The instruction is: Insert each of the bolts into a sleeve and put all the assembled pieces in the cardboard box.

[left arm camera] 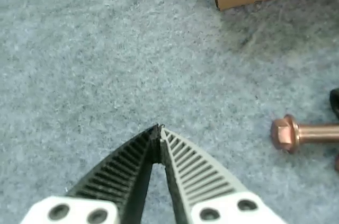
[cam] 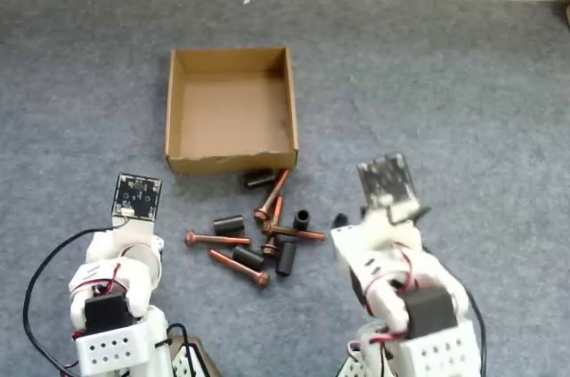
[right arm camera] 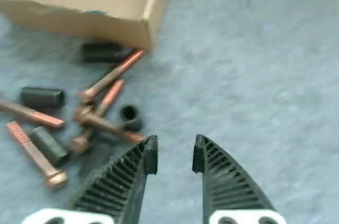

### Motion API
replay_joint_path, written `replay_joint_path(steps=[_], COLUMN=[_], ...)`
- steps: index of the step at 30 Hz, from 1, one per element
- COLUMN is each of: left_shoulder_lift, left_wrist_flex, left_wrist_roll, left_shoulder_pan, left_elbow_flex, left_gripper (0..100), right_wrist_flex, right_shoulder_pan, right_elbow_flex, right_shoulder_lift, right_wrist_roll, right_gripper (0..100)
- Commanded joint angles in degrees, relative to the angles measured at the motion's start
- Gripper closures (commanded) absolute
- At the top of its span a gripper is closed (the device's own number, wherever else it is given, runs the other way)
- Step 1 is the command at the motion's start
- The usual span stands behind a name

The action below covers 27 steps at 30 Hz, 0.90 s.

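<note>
1. The cardboard box (cam: 230, 163) sits open-topped on the grey carpety surface (cam: 445, 83), at 12 o'clock from the heap of parts.
2. All the bolts (cam: 216, 239) and black sleeves (cam: 229, 224) are loose on the surface at the box's 6 o'clock, lying as separate pieces.
3. It's a bit of a tangle. Several copper bolts cross over each other mid-heap, with sleeves tucked in beside them. One lying sleeve (cam: 258, 179) touches the box's front wall, and a long bolt (cam: 272, 194) runs from there toward 7 o'clock.
4. One upright sleeve (right arm camera: 130, 115) stands hole-up on the heap's 3 o'clock edge, the side nearest the right arm.
5. The left arm (cam: 116, 288) is at the heap's 8 o'clock. Its jaws are clenched tip to tip on nothing over bare carpet, and a bolt head (left arm camera: 304, 134) lies near them.
6. The right arm (cam: 401, 288) is at 4 o'clock. Its jaws are parted with nothing between them, just beside the heap.
</note>
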State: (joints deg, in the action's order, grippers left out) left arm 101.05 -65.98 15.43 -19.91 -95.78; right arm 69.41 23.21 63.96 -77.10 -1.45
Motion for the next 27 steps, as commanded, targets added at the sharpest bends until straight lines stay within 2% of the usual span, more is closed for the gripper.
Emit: replay_joint_path(steps=[1, 9, 16, 21, 27], left_shoulder_lift=[0.3, 0.3, 0.3, 0.3, 0.3], left_wrist_flex=[1.1, 1.0, 1.0, 0.9, 1.0], left_wrist_roll=[0.4, 0.4, 0.4, 0.4, 0.4], left_shoulder_pan=[-0.7, -0.7, -0.7, -0.7, -0.7], left_elbow_flex=[-0.1, -0.2, -0.2, -0.2, -0.7], left_gripper=[99, 99, 99, 99, 99], right_wrist_flex=[0.6, -7.6, -7.9, -8.5, -8.4], right_shoulder_pan=[5.3, 13.1, 19.9, 20.7, 22.2], right_elbow_flex=[-7.3, -9.0, -9.6, -14.7, -19.8], right_shoulder_lift=[14.0, 32.3, 44.2, 54.6, 58.9], right_wrist_roll=[7.6, 20.1, 28.7, 32.1, 32.8], right_gripper=[88.0, 87.9, 87.8, 87.8, 87.8])
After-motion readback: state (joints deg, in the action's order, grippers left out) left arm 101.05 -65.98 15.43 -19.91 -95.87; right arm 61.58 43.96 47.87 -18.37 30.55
